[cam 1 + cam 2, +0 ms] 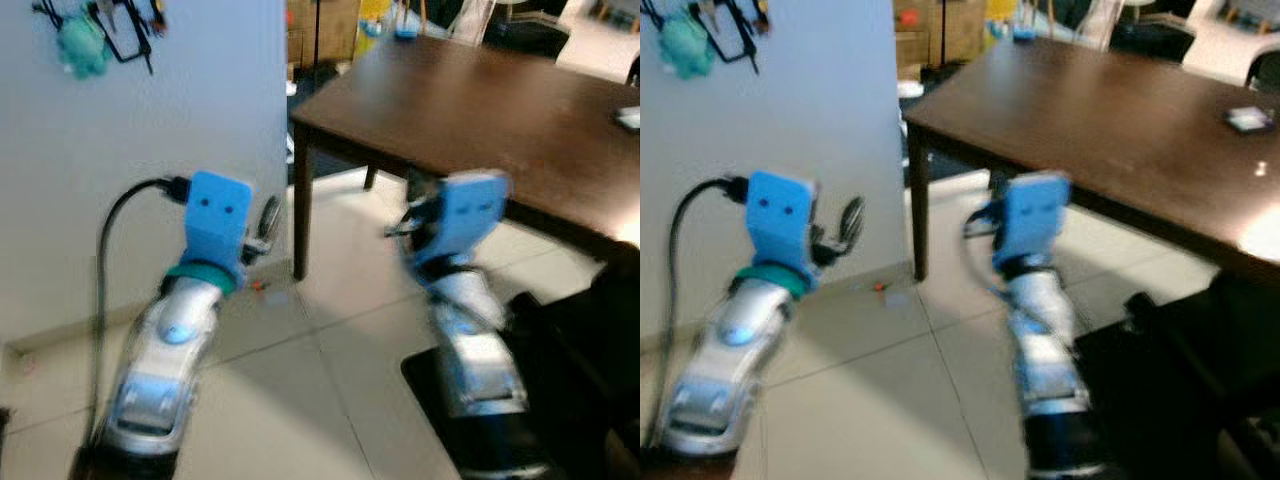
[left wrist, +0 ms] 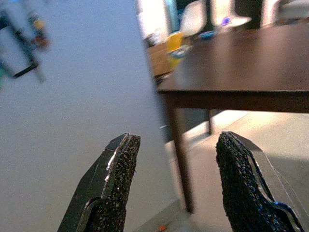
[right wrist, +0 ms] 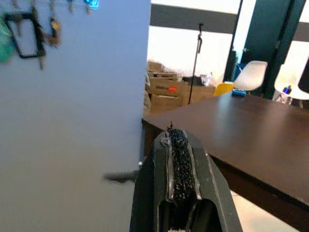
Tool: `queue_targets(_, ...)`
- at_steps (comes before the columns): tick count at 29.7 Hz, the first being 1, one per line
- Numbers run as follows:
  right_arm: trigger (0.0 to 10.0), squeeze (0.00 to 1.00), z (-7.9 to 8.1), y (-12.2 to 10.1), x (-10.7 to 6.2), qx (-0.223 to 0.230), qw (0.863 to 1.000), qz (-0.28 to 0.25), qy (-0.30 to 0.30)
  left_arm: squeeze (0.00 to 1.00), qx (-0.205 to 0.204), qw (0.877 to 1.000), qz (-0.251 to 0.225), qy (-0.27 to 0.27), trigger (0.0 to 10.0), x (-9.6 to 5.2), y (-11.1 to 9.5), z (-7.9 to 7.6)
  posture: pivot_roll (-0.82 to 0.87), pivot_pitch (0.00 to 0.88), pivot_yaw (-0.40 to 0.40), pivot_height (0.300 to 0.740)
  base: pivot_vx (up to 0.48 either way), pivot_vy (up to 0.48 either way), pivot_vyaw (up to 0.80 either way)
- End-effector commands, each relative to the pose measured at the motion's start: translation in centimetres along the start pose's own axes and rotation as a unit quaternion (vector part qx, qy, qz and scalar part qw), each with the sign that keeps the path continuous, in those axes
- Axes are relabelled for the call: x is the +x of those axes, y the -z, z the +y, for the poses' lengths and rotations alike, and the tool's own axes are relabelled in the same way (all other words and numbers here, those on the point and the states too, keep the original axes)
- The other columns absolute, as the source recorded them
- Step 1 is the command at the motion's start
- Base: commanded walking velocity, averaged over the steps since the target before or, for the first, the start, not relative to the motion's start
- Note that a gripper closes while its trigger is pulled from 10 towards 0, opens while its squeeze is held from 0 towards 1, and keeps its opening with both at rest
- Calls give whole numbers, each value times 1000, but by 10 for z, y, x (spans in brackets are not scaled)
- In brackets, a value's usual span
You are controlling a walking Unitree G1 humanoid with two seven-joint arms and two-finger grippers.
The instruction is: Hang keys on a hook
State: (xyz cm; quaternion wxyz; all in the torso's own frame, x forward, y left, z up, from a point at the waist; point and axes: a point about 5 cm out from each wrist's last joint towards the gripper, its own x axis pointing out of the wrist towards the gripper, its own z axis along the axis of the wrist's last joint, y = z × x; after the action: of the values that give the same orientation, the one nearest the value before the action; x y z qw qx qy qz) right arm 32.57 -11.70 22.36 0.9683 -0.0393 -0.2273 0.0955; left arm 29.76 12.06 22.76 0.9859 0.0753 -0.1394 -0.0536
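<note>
You're in a home, in a dining area with storage behind it. A long dark wooden desk (image 1: 480,100) stands on a pale tiled floor (image 1: 300,380) beside a light wall (image 1: 180,100) where keys (image 1: 125,25) and a teal toy (image 1: 82,42) hang. Behind are white chairs (image 3: 251,77) and stacked cardboard boxes (image 3: 166,92).

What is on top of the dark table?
On the table, a small pale flat thing lies near its right side; blur hides what it is. Its far right part is cut off.
</note>
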Motion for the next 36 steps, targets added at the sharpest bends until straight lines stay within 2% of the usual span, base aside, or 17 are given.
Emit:
queue_targets(1, 10000, 0, -7, -2, -3, -2, 1000, -6, 10, 0, 2, 1000, 1, 8, 10000, -1, 1, -5, -80, 75, 104, 740, 480, 0, 0)
queue_targets(5, 10000, 0, 0, -8, -2, -33, 999, -22, -20, 0, 1, 1000, 1, 6, 10000, 0, 0, -4, -82, 76, 103, 740, 480, 0, -244)
queue_targets(14, 10000, 0, 9, -18, 1, -67, 995, -44, -54, 0, 1, 1000, 1, 2, 10000, 0, 0, -4, -83, 77, 100, 740, 480, 0, 800)
queue_targets(22, 10000, 0, 11, -19, 1, -69, 995, -44, -62, 0, 1, 1000, 1, 0, 10000, 1, 0, -4, -85, 77, 98, 740, 480, 0, 767)
queue_targets(36, 10000, 0, 12, -29, 4, -60, 994, -62, -74, 0, -1, 1000, -1, -4, 10000, 1, -1, -3, -86, 79, 93, 740, 381, 0, 0)
